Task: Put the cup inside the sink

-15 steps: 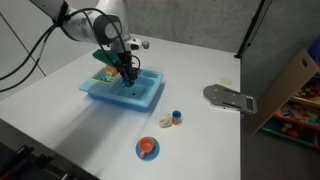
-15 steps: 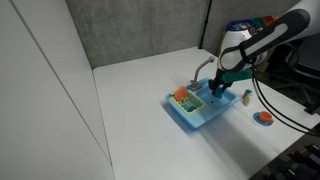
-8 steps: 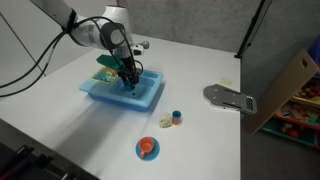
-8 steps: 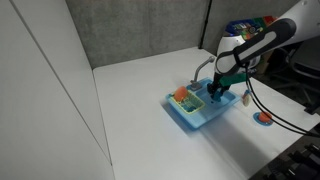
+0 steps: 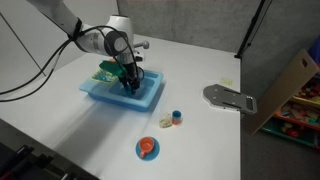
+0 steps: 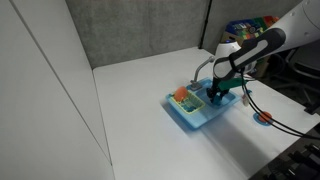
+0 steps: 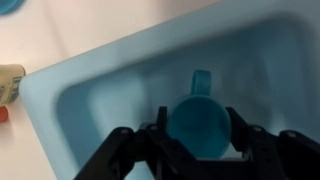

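The arm [image 5: 97, 38] I'm driving is made of rounded white shells with dark grey bands at the joints. Its end effector [image 5: 128, 87] is black. In the wrist view its fingers [image 7: 128, 152] are matte black and blocky, built of angled links. A thin black cable [image 5: 28, 73] hangs off the arm, and it also shows in an exterior view [image 6: 276, 116].

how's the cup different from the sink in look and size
The cup is round with a handle; the sink is rectangular. The cup is deeper blue, the sink paler. The cup is far smaller than the sink's basin. The claw grips the cup; the sink rests on the table. Both are blue.
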Robot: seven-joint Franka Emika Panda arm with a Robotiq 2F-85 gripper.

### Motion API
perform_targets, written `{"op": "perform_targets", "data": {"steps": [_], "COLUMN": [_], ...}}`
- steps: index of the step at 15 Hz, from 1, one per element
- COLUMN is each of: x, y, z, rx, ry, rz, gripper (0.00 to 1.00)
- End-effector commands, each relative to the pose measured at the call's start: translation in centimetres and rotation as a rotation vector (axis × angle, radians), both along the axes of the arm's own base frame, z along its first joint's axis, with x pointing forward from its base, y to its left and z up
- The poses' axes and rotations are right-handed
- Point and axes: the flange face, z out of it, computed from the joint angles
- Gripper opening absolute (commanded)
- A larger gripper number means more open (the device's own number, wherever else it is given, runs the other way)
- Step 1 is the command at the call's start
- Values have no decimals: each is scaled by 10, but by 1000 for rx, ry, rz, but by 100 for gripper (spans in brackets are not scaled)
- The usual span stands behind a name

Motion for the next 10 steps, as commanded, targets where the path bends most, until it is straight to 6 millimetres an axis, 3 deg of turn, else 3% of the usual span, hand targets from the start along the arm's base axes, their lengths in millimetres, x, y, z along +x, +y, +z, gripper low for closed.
{"op": "perform_targets", "data": {"steps": [1, 2, 3, 4, 6, 10], "x": [8, 8, 8, 8, 8, 8], "y": [0, 1, 1, 2, 6, 15], "z": [-3, -3, 0, 2, 13, 38], "rx": [11, 13, 16, 18, 24, 33], "ry": [9, 8, 2, -1, -15, -40], "rz": [6, 8, 10, 11, 15, 27], "gripper": [33, 33, 66, 84, 99, 100]}}
